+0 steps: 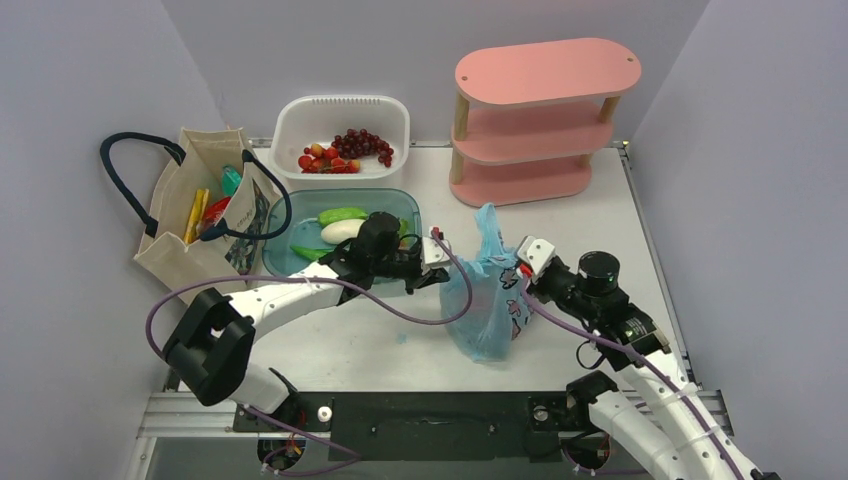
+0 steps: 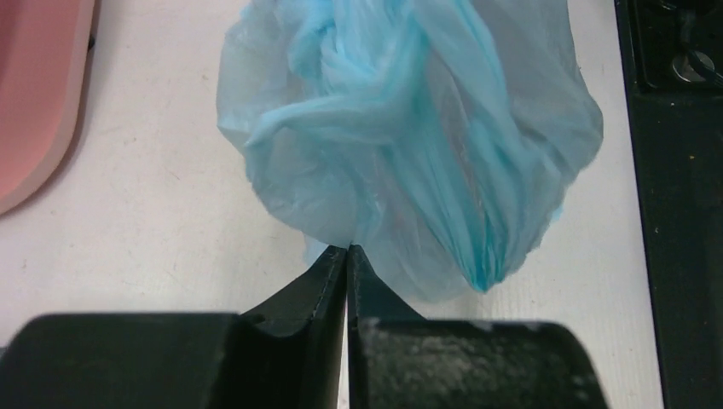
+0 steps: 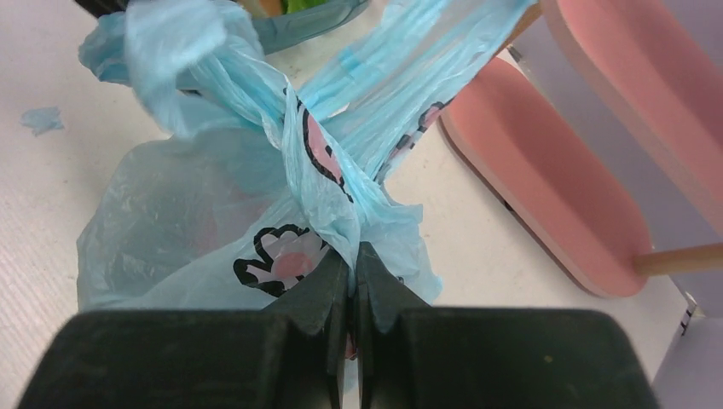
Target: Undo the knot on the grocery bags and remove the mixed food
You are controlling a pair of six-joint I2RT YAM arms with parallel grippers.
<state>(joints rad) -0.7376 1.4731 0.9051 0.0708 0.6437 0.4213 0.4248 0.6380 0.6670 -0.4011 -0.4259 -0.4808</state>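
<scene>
While left fingers [image 2: 324, 285] and right fingers [image 3: 328, 294] clamp shut on it, the blue bag [image 1: 488, 305] looks crumpled, translucent

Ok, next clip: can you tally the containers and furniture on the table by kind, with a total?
Bags: 2 (light blue plastic bag, beige canvas tote)
Clear teal tub: 1
White slotted basket: 1
Pink shelf unit: 1
Total: 5
</scene>
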